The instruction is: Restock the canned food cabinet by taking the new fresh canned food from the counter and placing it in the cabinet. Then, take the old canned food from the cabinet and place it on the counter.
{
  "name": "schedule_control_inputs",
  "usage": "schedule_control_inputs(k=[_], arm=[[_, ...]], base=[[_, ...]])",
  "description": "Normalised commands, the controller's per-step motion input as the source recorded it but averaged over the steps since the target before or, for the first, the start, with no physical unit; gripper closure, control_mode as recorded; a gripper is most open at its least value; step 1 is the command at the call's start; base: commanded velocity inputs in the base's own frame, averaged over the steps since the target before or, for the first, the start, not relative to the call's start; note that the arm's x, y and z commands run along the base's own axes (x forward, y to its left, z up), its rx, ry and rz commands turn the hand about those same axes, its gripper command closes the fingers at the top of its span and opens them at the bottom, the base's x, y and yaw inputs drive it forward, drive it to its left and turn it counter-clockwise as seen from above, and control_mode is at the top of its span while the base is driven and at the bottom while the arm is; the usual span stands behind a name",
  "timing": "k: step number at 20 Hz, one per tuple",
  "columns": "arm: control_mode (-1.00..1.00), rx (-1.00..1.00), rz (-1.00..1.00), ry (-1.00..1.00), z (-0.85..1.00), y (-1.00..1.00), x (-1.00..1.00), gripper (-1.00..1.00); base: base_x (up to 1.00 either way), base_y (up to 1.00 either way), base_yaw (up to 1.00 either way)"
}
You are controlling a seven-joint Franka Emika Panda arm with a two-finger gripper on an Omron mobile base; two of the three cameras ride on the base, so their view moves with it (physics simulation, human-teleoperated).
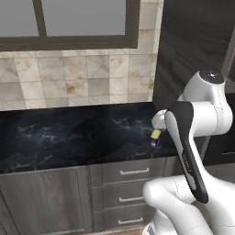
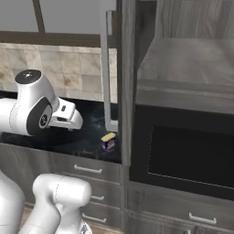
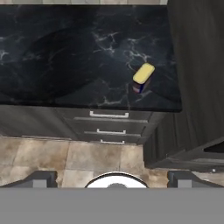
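The new fresh canned food (image 3: 143,77), a short can with a yellow lid and a blue label, stands on the black counter (image 3: 65,52) near its right end and front edge. The same can (image 2: 109,141) shows just left of the cabinet door's edge (image 2: 126,91), and as the can (image 1: 156,137) beside my forearm. My gripper (image 3: 113,179) hangs open high above the floor in front of the counter, holding nothing, well short of the can. The cabinet (image 2: 192,59) stands open, its grey shelf bare where I can see it. The old canned food is out of view.
Grey drawers (image 1: 134,172) with short handles sit under the counter. A black oven front (image 2: 183,155) fills the space below the cabinet. The open door with its long silver handle (image 2: 107,68) juts out over the counter's right end. A tiled wall and a window stand behind.
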Motion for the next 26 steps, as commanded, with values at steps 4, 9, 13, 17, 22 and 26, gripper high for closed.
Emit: schedule_control_inputs(k=[4, 9, 13, 17, 22, 26], arm=[[1.00, 0.00, 0.00, 0.00, 0.00, 0.00, 0.00, -1.00], [1.00, 0.00, 0.00, 0.00, 0.00, 0.00, 0.00, -1.00], [-1.00, 0.00, -0.18, -0.04, -0.27, -0.10, 0.23, -1.00], [-1.00, 0.00, -0.24, 0.02, -0.59, -0.26, 0.25, -1.00], [-1.00, 0.09, -0.21, 0.06, -0.65, -0.37, 0.48, -1.00], [-1.00, 0.05, -0.18, 0.07, -0.46, -0.13, 0.92, -1.00]], base=[[0.21, 0.29, -0.13], [0.11, 0.23, -0.21], [0.00, 0.00, 0.00], [0.00, 0.00, 0.00], [0.00, 0.00, 0.00], [0.00, 0.00, 0.00]])
